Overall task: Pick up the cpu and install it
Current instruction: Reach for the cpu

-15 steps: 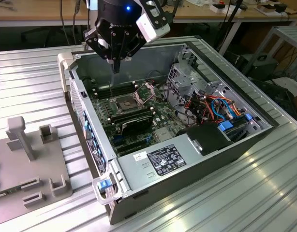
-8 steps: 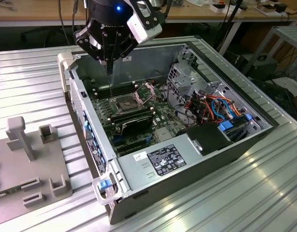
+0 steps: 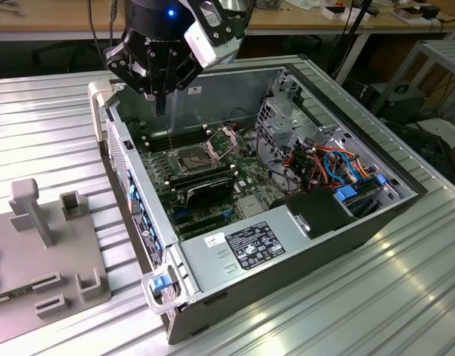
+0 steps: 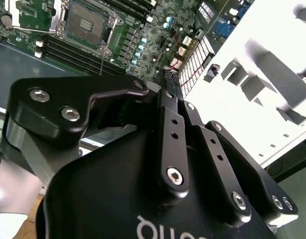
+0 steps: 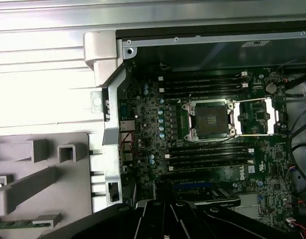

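Observation:
My gripper [image 3: 161, 110] hangs above the rear corner of the open computer case [image 3: 235, 256], towards the exterior view's left. Its black fingers [image 4: 169, 107] are drawn together and point down at the motherboard. The square processor socket [image 3: 192, 157] lies a little ahead of and below the fingertips. In the first wrist view the socket [image 5: 210, 119] is uncovered, with its metal frame [image 5: 257, 115] swung open beside it. The cpu is hidden, and I cannot tell whether anything thin is pinched between the fingers.
Long black memory slots [image 3: 205, 185] flank the socket. A power supply [image 3: 250, 245] and a bundle of coloured cables [image 3: 324, 163] occupy the near and right parts of the case. A grey fixture [image 3: 42, 252] with slots and posts sits on the ribbed metal table.

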Tool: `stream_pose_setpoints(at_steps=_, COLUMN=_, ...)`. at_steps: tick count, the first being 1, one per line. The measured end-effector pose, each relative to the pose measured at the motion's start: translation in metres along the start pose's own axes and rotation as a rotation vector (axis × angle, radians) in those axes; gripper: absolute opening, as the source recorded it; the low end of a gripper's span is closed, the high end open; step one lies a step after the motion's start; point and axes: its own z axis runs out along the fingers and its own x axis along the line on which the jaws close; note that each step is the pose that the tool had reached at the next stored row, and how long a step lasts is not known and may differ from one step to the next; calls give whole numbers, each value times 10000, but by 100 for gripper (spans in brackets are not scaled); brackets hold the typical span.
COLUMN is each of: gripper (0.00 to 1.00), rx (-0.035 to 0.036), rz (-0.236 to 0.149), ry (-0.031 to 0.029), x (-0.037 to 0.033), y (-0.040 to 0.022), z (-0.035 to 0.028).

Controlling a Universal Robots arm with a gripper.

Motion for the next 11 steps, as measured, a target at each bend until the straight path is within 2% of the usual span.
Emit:
stream_pose_setpoints(at_steps=4, gripper=11, rx=0, rz=5, ry=0, x=11, y=-1, z=0)
stream_pose_setpoints(at_steps=11, gripper=11, rx=-1, rz=2, ry=-1, x=122, y=-4, z=-3)
